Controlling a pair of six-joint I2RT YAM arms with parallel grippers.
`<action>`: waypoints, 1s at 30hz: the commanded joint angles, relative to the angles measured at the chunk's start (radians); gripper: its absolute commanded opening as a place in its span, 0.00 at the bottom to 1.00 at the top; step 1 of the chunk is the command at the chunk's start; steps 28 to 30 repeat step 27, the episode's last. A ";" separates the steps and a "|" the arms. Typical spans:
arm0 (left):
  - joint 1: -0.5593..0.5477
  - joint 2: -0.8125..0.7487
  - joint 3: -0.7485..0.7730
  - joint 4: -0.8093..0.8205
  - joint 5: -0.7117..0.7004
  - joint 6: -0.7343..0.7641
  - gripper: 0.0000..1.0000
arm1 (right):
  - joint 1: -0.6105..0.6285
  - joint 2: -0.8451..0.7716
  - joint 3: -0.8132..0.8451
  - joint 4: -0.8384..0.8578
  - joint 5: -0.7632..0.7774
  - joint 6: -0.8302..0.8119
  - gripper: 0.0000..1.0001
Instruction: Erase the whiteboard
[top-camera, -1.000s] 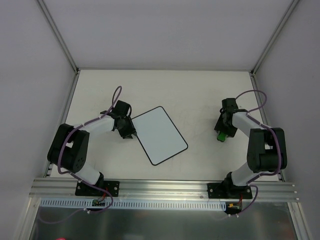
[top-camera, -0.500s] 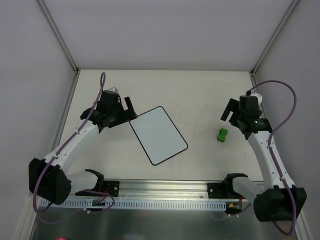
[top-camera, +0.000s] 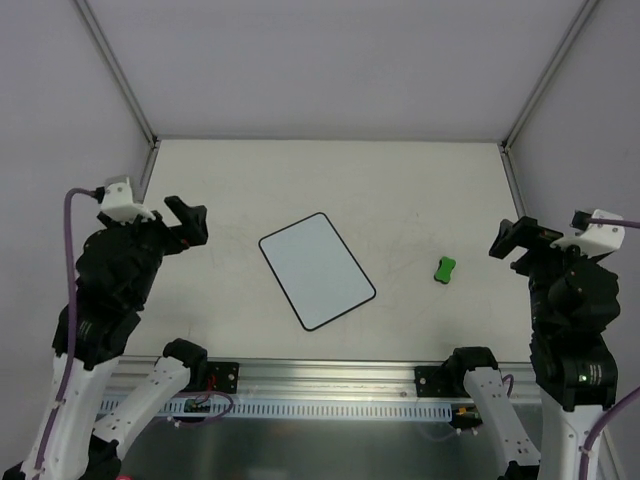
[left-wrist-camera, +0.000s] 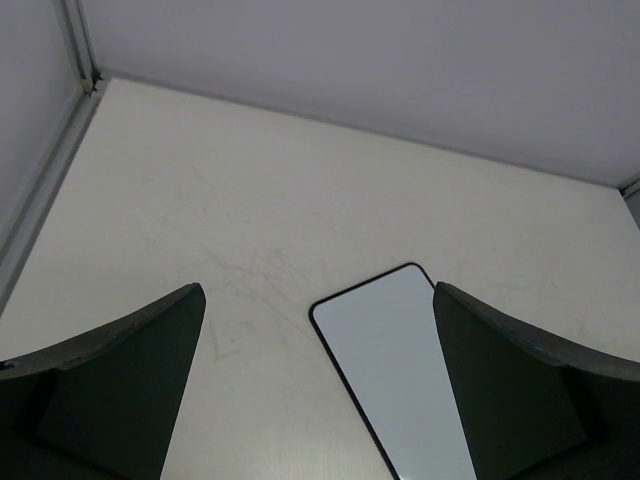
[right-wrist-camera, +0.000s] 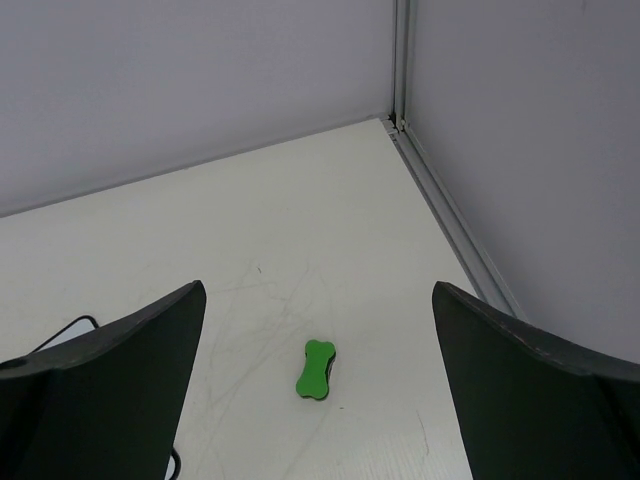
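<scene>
The whiteboard (top-camera: 317, 270) lies flat and slanted in the middle of the table, its white face blank inside the black border. The left wrist view shows it (left-wrist-camera: 410, 370) far below, between the fingers. A small green bone-shaped eraser (top-camera: 445, 269) lies on the table to its right, and it (right-wrist-camera: 317, 369) lies alone in the right wrist view. My left gripper (top-camera: 182, 222) (left-wrist-camera: 318, 290) hangs high over the table's left side, open and empty. On the right side, my right gripper (top-camera: 520, 242) (right-wrist-camera: 318, 288) is raised just as high, open and empty.
Grey walls close the table in at the back and on both sides, with metal posts (top-camera: 115, 70) (top-camera: 545, 75) in the back corners. An aluminium rail (top-camera: 330, 375) with the arm bases runs along the near edge. Faint scuff marks (top-camera: 400, 235) cross the tabletop.
Both arms have lifted off the table and drawn back toward their sides. The left gripper left the whiteboard's edge, the right one released the eraser, and both jaws opened wide.
</scene>
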 joint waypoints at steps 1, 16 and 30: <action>0.012 -0.103 0.035 -0.022 -0.066 0.116 0.99 | -0.010 -0.050 0.022 -0.025 -0.039 -0.076 0.99; 0.012 -0.352 -0.023 -0.033 -0.080 0.193 0.99 | 0.012 -0.214 -0.015 0.021 -0.143 -0.138 0.99; 0.012 -0.336 -0.063 -0.038 -0.043 0.156 0.99 | 0.041 -0.231 -0.043 0.035 -0.129 -0.161 0.99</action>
